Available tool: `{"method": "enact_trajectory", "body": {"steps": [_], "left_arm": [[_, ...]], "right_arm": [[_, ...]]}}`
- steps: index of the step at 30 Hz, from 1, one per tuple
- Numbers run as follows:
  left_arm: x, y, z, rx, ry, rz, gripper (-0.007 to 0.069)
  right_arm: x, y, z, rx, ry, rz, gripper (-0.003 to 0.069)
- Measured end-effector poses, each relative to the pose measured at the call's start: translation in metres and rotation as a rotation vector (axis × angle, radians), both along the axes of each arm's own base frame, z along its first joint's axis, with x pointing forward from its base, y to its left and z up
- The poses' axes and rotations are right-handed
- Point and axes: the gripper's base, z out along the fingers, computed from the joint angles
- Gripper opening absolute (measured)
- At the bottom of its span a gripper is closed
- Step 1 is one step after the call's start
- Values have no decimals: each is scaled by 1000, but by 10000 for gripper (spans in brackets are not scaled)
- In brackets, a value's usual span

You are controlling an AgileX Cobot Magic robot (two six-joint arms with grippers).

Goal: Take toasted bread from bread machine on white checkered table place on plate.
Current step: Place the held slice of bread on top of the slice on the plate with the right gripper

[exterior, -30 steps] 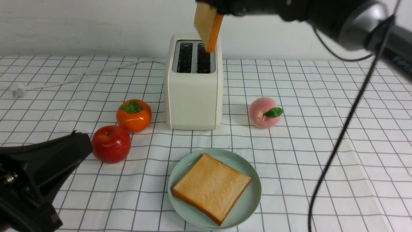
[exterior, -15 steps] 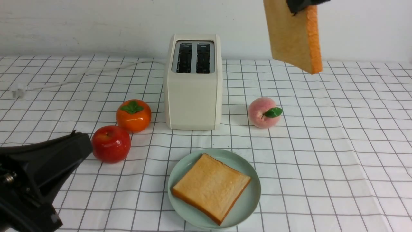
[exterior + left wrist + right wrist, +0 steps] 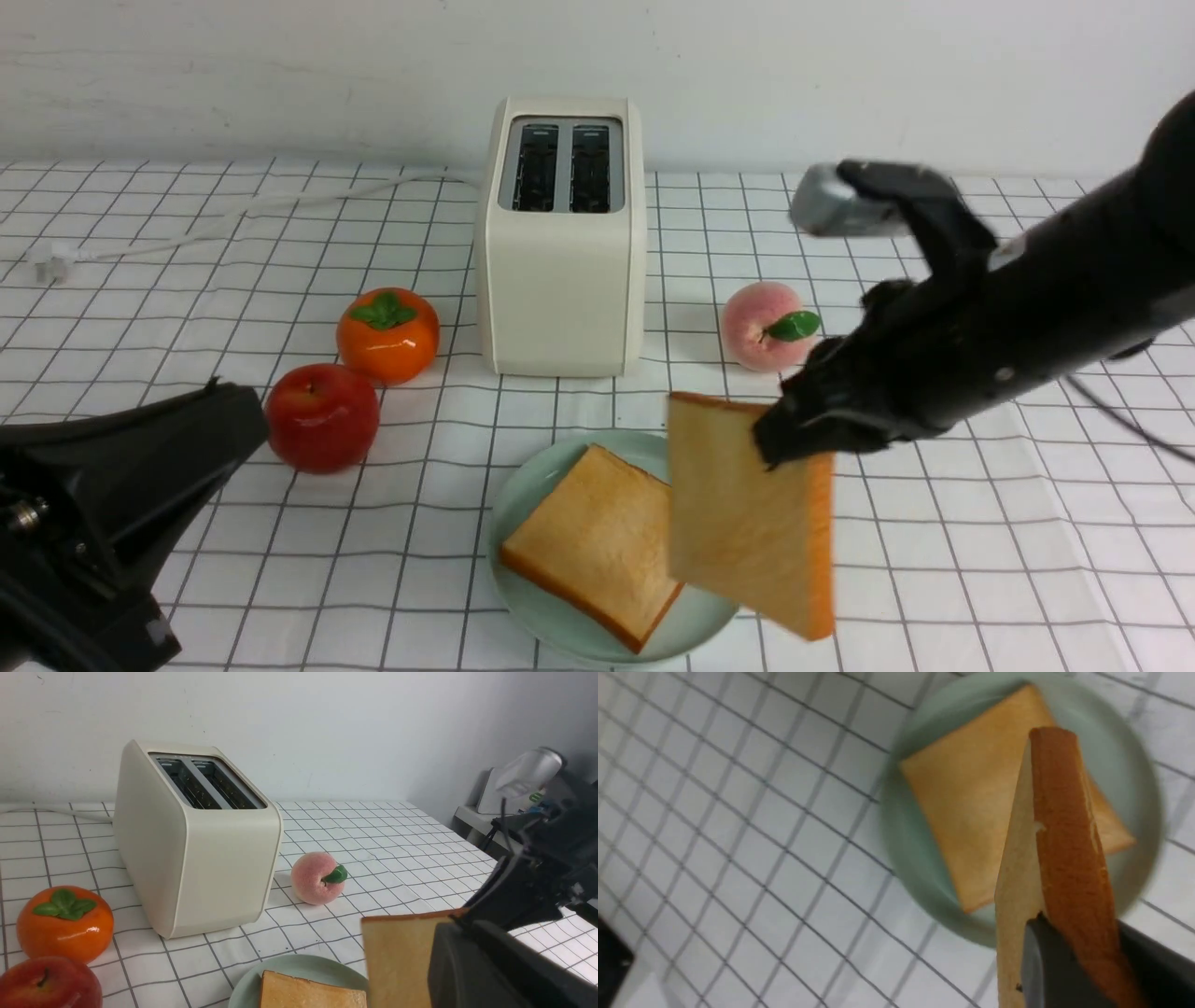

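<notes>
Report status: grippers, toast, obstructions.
Left gripper shut, empty. Right gripper shut on toast slice, near-upright over plate. Other slice flat on plate. Nothing between them.

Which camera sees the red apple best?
The front view: the whole red apple shows, beside the orange fruit. The left wrist view cuts it off at the frame's edge; the right wrist view misses it.

One slice of toast (image 3: 742,532) hangs upright in my right gripper (image 3: 794,439), pinched at its upper corner, golden face forward, orange-brown crust down its right edge, in the air over the right rim of the mint-green plate (image 3: 560,627). The other slice (image 3: 597,537) lies flat on that plate. Behind, the cream bread machine (image 3: 560,280) stands upright on the white checkered table (image 3: 980,579), its two dark slots bare.
</notes>
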Motion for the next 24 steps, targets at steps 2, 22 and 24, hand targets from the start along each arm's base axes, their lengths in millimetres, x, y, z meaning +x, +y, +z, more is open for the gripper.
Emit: {"method": "enact_trajectory", "body": {"steps": [2, 22, 24], "left_arm": [[0, 0, 0, 0, 0, 0, 22], [0, 0, 0, 0, 0, 0, 22], [0, 0, 0, 0, 0, 0, 22]], "right_arm": [[6, 9, -12, 81, -39, 56, 114], [52, 31, -87, 246, 1, -47, 114], [54, 30, -89, 236, -4, -61, 114]]}}
